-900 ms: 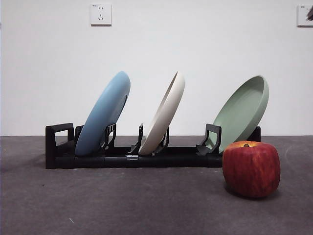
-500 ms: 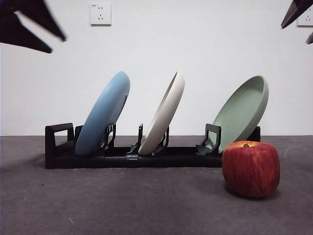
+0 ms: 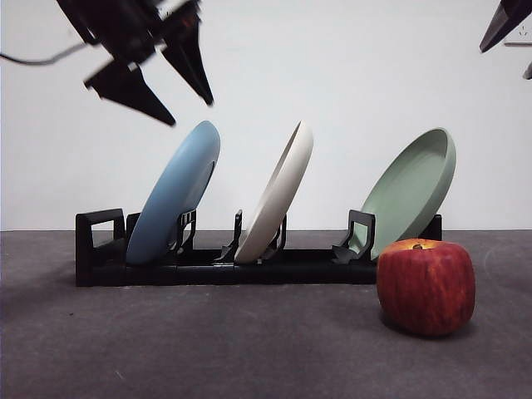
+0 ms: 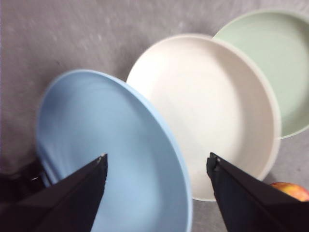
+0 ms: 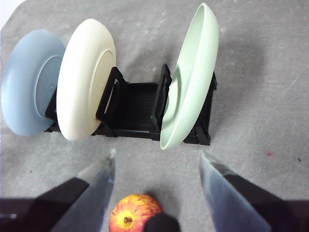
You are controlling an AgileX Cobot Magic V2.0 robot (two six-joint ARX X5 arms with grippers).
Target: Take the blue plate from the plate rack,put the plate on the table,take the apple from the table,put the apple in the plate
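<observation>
1. The left gripper (image 3: pixel 179 96) hung just above the top edge of the blue plate (image 3: pixel 176 193), fingers (image 4: pixel 72 193) wide apart and holding nothing.
2. The plate leaned in the left slot of the plate rack (image 3: pixel 96 249), its edge pointing up between the fingers.
3. The right gripper (image 5: pixel 157 166), fingers wide, waited over the apple (image 3: pixel 426 287) on the desk (image 3: pixel 208 341), near right.
</observation>
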